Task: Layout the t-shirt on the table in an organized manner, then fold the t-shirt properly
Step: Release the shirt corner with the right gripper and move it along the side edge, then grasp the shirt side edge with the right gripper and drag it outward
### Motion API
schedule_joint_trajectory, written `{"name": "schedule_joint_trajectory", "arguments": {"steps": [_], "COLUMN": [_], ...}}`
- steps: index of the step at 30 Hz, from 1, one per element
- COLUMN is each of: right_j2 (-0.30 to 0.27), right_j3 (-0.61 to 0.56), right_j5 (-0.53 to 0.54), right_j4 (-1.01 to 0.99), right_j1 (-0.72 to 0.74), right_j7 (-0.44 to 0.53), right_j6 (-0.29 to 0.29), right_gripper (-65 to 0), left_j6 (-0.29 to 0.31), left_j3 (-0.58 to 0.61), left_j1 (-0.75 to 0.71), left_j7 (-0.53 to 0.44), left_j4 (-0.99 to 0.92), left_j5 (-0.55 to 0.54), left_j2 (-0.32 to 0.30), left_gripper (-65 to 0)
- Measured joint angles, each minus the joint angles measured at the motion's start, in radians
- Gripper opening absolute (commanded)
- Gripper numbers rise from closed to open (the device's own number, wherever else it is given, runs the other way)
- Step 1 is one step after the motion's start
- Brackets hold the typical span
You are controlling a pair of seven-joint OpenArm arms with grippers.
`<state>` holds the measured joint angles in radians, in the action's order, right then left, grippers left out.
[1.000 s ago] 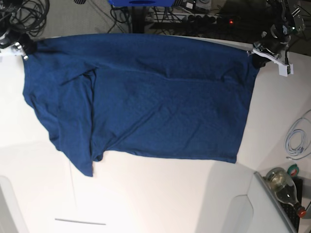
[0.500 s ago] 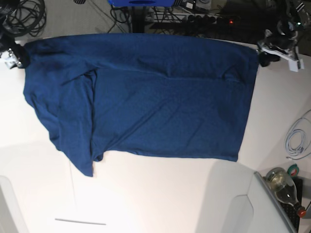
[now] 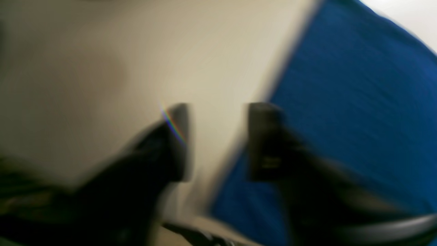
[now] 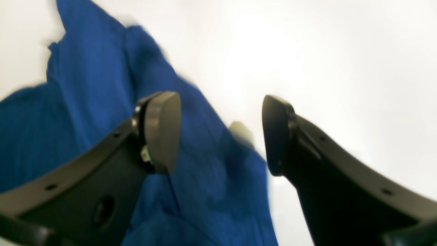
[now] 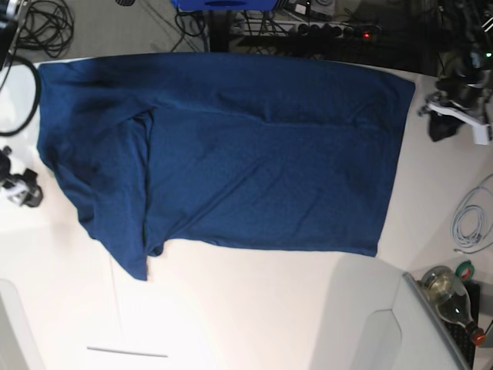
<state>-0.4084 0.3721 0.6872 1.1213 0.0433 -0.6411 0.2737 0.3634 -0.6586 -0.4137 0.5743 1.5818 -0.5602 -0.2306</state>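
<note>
- The t-shirt lies spread flat on the table, occupying the far half of the white top; its far edge runs close along the table's far edge.
- Base view: long axis runs side to side. One side edge is straight and clean at view right; the view-left end is less tidy, with a flap doubled over and a point of cloth hanging toward the near side.
- Light wrinkles across the middle; no large bunching visible.
- Left gripper: jaws apart with a clear gap, bare table showing between them; nothing held. This view is heavily motion-blurred. Shirt edge sits just beside one finger.
- Right gripper: jaws wide apart, empty. Blue cloth lies below and behind the gap, not pinched.
- In the base view the left gripper stands off the cloth beside the view-right edge; the right gripper stands off the cloth at view left.
- Judgement: layout step is essentially finished, both ends released; folding not yet begun.
- Next move, as I read it: tidy the doubled-over flap at view left, or accept it and pick two matching grasp points along one long edge.
- That calls for low, flat approaches so one layer only is pinched, and both arms moving together to keep the fold line straight.
- Risk: dragging the cloth and re-wrinkling it.
</note>
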Motion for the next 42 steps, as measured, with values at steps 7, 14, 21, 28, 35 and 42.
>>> {"name": "schedule_joint_trajectory", "arguments": {"steps": [7, 14, 21, 28, 35, 42], "right_j2": [-0.033, -0.026, -0.025, -0.024, -0.027, -0.029], "right_j3": [-0.222, -0.365, -0.466, -0.473, -0.471, -0.44], "right_j5": [-0.013, -0.012, -0.009, -0.011, -0.011, -0.011], "right_j4": [-0.273, -0.324, -0.481, -0.489, -0.488, -0.357], "right_j1": [0.199, 0.235, 0.3, 0.299, 0.299, 0.249], "right_j7": [0.082, 0.135, 0.22, 0.214, 0.211, 0.205], "right_j6": [-0.012, -0.008, -0.01, -0.011, -0.011, -0.024], "right_gripper": [-31.8, -38.3, -39.3, -65.0, -65.0, -65.0], "left_j6": [-0.019, -0.02, -0.008, -0.009, -0.008, -0.009], "left_j3": [0.114, 0.113, 0.127, 0.126, 0.125, 0.126], "left_j1": [0.025, 0.084, 0.102, 0.121, 0.142, 0.137], "left_j7": [-0.008, -0.011, -0.01, -0.016, -0.057, -0.081], "left_j4": [-0.035, -0.108, -0.142, -0.204, -0.264, -0.269], "left_j5": [0.003, 0.1, 0.274, 0.273, 0.266, 0.269], "left_j2": [0.03, 0.044, 0.1, 0.095, 0.089, 0.091], "left_gripper": [-65.0, -65.0, -65.0, -65.0, -65.0, -65.0]}}
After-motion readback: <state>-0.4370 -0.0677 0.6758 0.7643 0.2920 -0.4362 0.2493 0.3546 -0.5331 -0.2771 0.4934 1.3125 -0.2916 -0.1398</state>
